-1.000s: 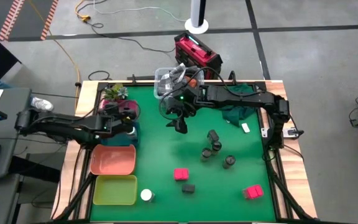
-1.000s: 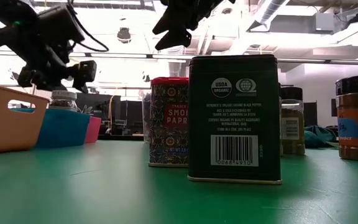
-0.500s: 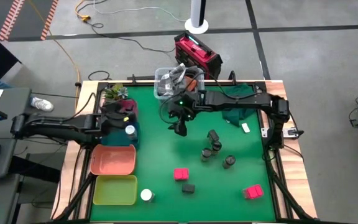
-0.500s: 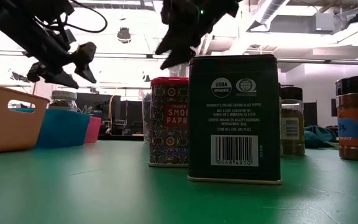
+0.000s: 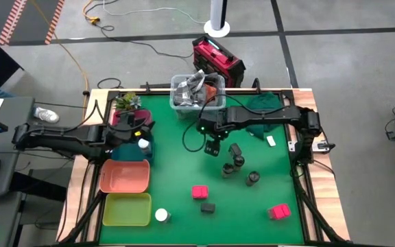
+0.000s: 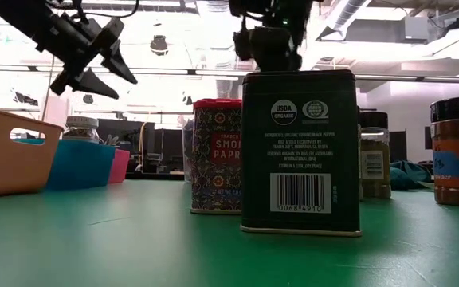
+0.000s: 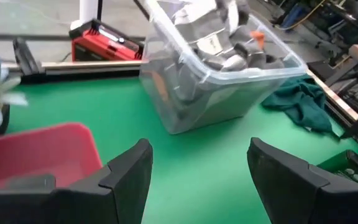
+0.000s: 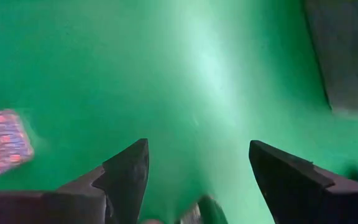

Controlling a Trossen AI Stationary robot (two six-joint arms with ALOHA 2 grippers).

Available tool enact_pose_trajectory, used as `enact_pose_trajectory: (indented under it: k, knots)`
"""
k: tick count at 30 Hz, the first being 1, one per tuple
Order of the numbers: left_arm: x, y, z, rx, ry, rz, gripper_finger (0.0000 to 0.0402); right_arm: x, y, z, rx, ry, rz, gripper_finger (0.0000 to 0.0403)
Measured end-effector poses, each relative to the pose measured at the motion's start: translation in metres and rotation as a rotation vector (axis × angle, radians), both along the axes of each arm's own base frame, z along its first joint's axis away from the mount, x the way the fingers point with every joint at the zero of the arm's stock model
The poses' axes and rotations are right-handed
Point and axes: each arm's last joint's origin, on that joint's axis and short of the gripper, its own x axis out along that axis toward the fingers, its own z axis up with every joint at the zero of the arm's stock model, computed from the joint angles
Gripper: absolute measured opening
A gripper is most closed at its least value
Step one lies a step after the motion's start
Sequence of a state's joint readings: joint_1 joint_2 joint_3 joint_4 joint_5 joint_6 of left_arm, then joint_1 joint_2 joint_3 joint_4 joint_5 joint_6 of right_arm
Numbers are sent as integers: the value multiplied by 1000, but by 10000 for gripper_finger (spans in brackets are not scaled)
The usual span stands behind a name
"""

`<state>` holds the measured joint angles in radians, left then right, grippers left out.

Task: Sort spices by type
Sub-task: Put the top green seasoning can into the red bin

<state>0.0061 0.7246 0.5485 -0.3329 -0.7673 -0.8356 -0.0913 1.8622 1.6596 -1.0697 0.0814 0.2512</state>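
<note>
Spices stand loose on the green mat: several dark round jars [image 5: 237,163], two pink-red boxes [image 5: 199,192] [image 5: 278,211], a black box [image 5: 208,206] and a white-topped jar [image 5: 162,215]. Another white-topped jar [image 5: 143,144] sits in the blue tray [image 5: 145,152]. My right gripper [image 5: 211,146] hangs open above the mat, pointing down, just left of the dark jars; in its wrist view the gripper [image 8: 197,168] has only mat between its fingers. My left gripper [image 5: 141,127] is open in the air over the pink tray [image 7: 36,152] and the blue tray, nothing between its fingers [image 7: 197,168].
A clear bin [image 5: 196,92] with packets stands at the far edge, a green cloth [image 5: 266,118] right of it and a small plant [image 5: 125,103] at the far left. An orange tray [image 5: 125,175] and a yellow-green tray [image 5: 126,209] lie along the left side. Open mat stretches mid-table.
My right gripper has come down and moved from in front of the clear bin toward the near-right, toward the dark jars, tipping to point downward. My left gripper has risen above the trays and tipped up toward level. No spice has moved.
</note>
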Motion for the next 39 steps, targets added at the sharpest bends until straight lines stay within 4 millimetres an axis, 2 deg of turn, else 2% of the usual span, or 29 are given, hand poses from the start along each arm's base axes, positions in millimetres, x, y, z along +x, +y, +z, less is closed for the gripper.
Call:
enact_pose_trajectory:
  k: [5,9,15,23,39]
  knots:
    - [6,-3,15,32,-1,-8,251,-18,-11,-6,19,163,-197,301]
    - [8,-6,23,46,-4,-9,251,-32,-14,-18,14,258,-251,301]
    - [8,-12,24,46,-15,-31,251,-53,-3,-30,83,216,-315,301]
    - [8,-15,24,45,-17,-51,251,-82,7,-28,124,168,-394,301]
    - [8,-16,24,33,-32,-45,251,-78,16,-33,136,137,-441,301]
